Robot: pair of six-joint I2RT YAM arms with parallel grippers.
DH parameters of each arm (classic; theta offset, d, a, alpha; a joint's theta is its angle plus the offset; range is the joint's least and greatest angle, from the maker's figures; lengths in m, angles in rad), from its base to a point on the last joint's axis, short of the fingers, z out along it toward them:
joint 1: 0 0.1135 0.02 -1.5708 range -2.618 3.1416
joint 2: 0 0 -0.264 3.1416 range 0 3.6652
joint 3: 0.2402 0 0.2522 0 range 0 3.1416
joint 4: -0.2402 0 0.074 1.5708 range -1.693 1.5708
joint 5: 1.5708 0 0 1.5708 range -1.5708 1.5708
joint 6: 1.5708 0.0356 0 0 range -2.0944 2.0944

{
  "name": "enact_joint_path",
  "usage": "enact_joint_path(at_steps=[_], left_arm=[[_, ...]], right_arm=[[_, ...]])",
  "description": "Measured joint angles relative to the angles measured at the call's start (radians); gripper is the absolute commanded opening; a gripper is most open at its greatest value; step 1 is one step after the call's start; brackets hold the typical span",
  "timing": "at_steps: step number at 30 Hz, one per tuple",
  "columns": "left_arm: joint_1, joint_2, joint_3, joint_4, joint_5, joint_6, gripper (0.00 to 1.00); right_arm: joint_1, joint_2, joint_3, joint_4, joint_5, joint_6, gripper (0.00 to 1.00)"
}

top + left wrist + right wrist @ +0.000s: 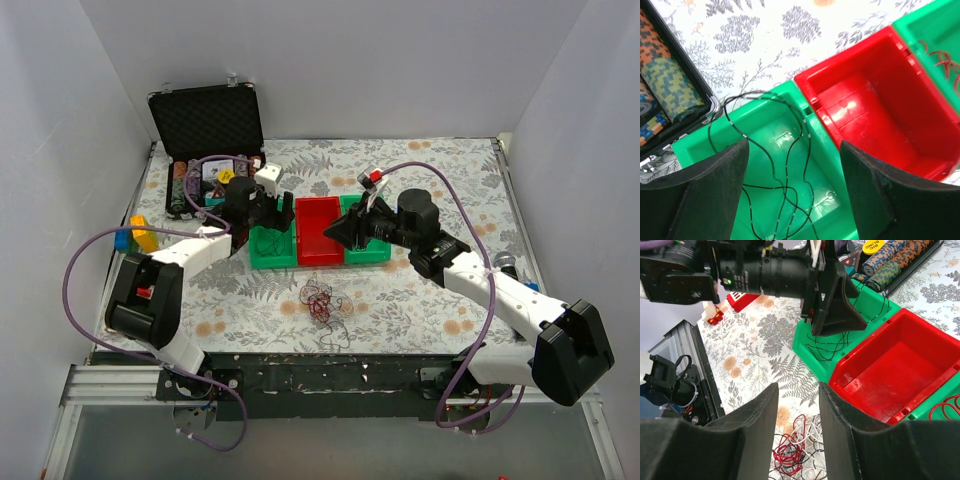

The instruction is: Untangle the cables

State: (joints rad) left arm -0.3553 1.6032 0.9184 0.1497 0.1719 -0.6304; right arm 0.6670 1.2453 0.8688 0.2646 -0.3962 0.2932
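The cables lie in three places. A small tangle (318, 300) of red, white and black wires rests on the floral cloth in front of the bins, also seen as the tangle (795, 450) in the right wrist view. A loose black cable (785, 190) lies in the left green bin (820, 145), one loop draped over its rim. A red coil (947, 407) sits in the right green bin (365, 255). My left gripper (795, 190) hangs open above the black cable, holding nothing. Above the table my right gripper (797, 430) stands open, its jaws empty.
A red bin (315, 230) sits between the two green ones. An open black case (205, 125) with poker chips (670, 90) stands at the back left, close to the left green bin. Yellow and blue blocks (140, 238) lie at the left edge.
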Motion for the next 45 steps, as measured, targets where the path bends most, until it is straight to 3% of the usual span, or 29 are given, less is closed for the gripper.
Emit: enact_joint_path(at_steps=[1,7,14,17,23,30,41,45], left_arm=[[0.0,-0.01,0.008,-0.011,0.002,-0.006,0.8],[0.002,-0.08,0.095,-0.092,0.004,-0.031,0.82],[0.021,-0.125,0.158,-0.156,0.002,-0.038,0.75],[0.025,-0.137,0.148,-0.177,0.04,-0.004,0.78],[0.025,-0.319,-0.029,-0.241,0.33,0.192,0.82],[-0.022,-0.445,-0.123,-0.339,0.633,0.433,0.8],[-0.199,-0.282,-0.192,-0.425,0.677,0.764,0.8],[-0.21,-0.243,-0.192,-0.397,0.666,0.818,0.7]], right_arm=[[0.0,0.0,0.0,0.0,0.0,0.0,0.46],[0.0,0.007,0.0,0.0,-0.009,0.0,0.46],[0.0,0.018,0.0,-0.003,-0.011,-0.001,0.41],[0.0,0.02,0.0,-0.019,-0.011,-0.006,0.47],[0.0,0.017,-0.055,-0.036,-0.019,-0.032,0.5],[0.016,0.051,-0.192,-0.06,-0.042,-0.039,0.39],[0.049,0.075,-0.261,-0.084,-0.047,-0.055,0.36],[0.054,0.077,-0.285,-0.085,-0.036,-0.062,0.36]])
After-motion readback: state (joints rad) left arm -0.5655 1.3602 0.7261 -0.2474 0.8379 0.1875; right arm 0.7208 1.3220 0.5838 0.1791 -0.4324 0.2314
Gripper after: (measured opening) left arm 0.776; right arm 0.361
